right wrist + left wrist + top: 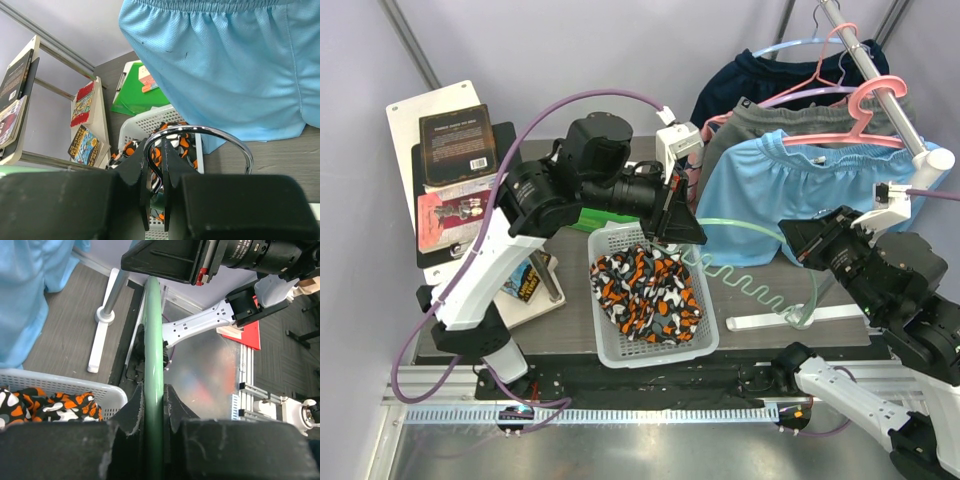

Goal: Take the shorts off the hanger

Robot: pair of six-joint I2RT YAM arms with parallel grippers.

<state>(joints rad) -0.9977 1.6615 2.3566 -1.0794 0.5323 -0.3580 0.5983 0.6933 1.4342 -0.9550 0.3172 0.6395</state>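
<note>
**Top view:** my left claw (pixel 688 232) is clamped on one end of the green hanger (pixel 745 226), just off the 12 o'clock rim of the white basket (pixel 610 350). The camouflage shorts (pixel 645 290) lie bunched in that basket, off the hanger. My right claw (pixel 788 240) holds the hanger's metal hook, at 3 o'clock from the left claw. The light blue shorts (pixel 790 190) hang on a pink hanger (pixel 865 120) on the rail, at 12 o'clock from the right claw.

**Left wrist:** the left claw (pixel 152 410) is shut tight on the green hanger (pixel 152 365), pads (pixel 132 410) touching it both sides. The bar runs to 12 o'clock, into the right claw (pixel 160 270). Basket (pixel 75 385) with camouflage shorts (pixel 45 405) sits at 8 o'clock, light blue shorts (pixel 20 300) at 10.

**Right wrist:** the right claw (pixel 155 165) is closed on a metal hook (pixel 220 135), which loops out toward 3 o'clock. Light blue shorts (pixel 225 65) fill 1 o'clock. Camouflage shorts (pixel 175 137) sit in the basket (pixel 150 120) right behind my fingers. Books (pixel 82 102) at 9.
</note>
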